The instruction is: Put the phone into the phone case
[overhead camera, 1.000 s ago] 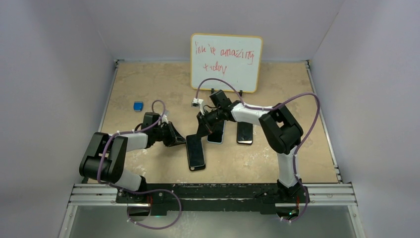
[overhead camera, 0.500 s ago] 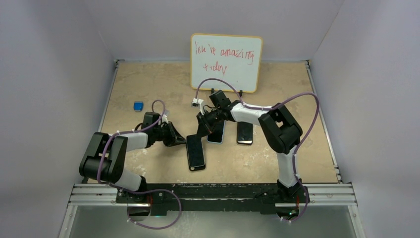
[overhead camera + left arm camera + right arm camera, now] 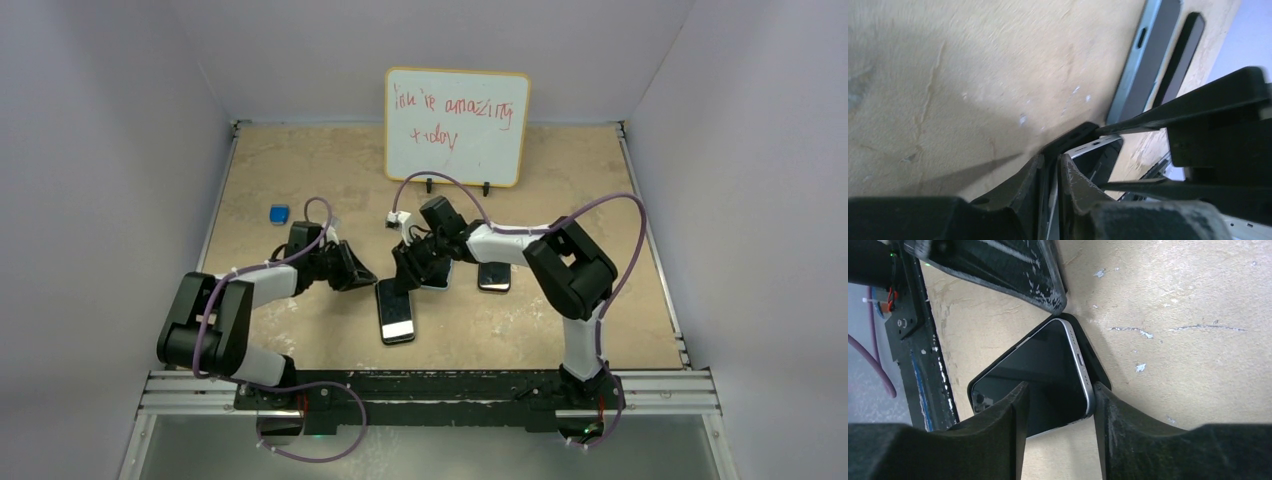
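Top view: phone (image 3: pixel 493 278) lies flat mid-table (image 3: pixel 300 170), just right of the light blue case (image 3: pixel 438 284), with neither claw on it. The case shows a dark inside; can't tell what fills it. Left of the case and nearer the near edge lies a silver-edged phone (image 3: pixel 397 315). Left claw (image 3: pixel 355 275) is at its far left corner, right claw (image 3: pixel 404 275) over its far end. Whiteboard (image 3: pixel 457 125) stands at the far edge, blue cube (image 3: pixel 279 213) toward the left edge.

Left wrist: left claw's fingers are a thin slit apart at the corner of a black slab (image 3: pixel 1073 137) under the silver-edged phone. Gripping or not, can't tell. Case and phone lie side by side beyond.

Right wrist: right claw's jaws are apart, straddling the silver-edged phone's corner, one finger against its silver edge.
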You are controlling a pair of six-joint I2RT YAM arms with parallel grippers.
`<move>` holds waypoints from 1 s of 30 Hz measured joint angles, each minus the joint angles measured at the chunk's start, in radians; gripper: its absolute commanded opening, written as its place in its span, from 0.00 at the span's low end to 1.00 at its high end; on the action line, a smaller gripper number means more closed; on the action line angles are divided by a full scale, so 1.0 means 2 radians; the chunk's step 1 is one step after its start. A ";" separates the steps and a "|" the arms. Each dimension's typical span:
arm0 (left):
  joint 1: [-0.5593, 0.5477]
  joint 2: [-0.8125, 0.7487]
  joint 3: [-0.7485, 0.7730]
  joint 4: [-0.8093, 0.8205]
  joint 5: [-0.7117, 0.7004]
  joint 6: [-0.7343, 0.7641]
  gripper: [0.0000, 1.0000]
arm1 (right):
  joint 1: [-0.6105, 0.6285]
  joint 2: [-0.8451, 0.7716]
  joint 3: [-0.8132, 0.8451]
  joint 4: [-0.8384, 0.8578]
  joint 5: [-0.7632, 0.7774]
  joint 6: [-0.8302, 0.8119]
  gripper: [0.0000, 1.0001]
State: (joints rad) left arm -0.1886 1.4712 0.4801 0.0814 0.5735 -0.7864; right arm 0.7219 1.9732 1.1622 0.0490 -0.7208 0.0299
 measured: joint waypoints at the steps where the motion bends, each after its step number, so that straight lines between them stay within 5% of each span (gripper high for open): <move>1: 0.000 -0.005 0.004 -0.004 -0.003 0.002 0.24 | 0.002 -0.004 -0.002 0.000 0.007 0.002 0.58; 8: 0.000 -0.070 0.043 -0.039 -0.031 0.024 0.42 | 0.009 -0.027 -0.006 -0.011 0.048 0.041 0.72; 15: 0.000 -0.091 0.042 -0.065 -0.032 0.038 0.45 | 0.003 -0.073 -0.029 -0.018 0.124 0.097 0.81; 19: 0.000 -0.092 0.022 -0.058 -0.023 0.038 0.45 | 0.000 -0.101 -0.047 -0.016 0.159 0.134 0.70; 24: 0.000 -0.081 0.001 -0.044 -0.007 0.037 0.43 | 0.001 -0.117 -0.076 0.000 0.170 0.173 0.35; 30: -0.002 -0.061 -0.017 -0.015 0.010 0.036 0.43 | 0.019 -0.125 -0.120 0.024 0.191 0.228 0.34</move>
State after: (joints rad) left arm -0.1921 1.3487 0.4461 0.0517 0.5926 -0.7151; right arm 0.7589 1.7226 0.9222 0.0963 -0.3382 0.4862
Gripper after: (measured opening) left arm 0.430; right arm 0.342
